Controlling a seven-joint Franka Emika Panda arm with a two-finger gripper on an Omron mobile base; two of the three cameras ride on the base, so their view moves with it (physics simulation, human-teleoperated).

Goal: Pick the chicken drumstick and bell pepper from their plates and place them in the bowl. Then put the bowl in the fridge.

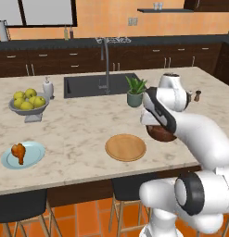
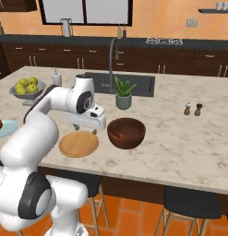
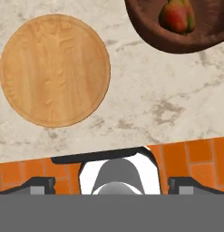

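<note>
The chicken drumstick lies on the light blue plate at the counter's front left. The tan wooden plate is bare. To its right stands the dark brown bowl with the bell pepper inside. My gripper hovers open and empty above the counter's front edge, between the wooden plate and the bowl. In the left base view my arm hides part of the bowl. The fridge is out of view.
A grey footed bowl of yellow-green fruit and a soap dispenser stand at the back left. The sink with its tap and a potted plant sit behind the plates. Two shakers stand to the right. Stools sit under the counter's front edge.
</note>
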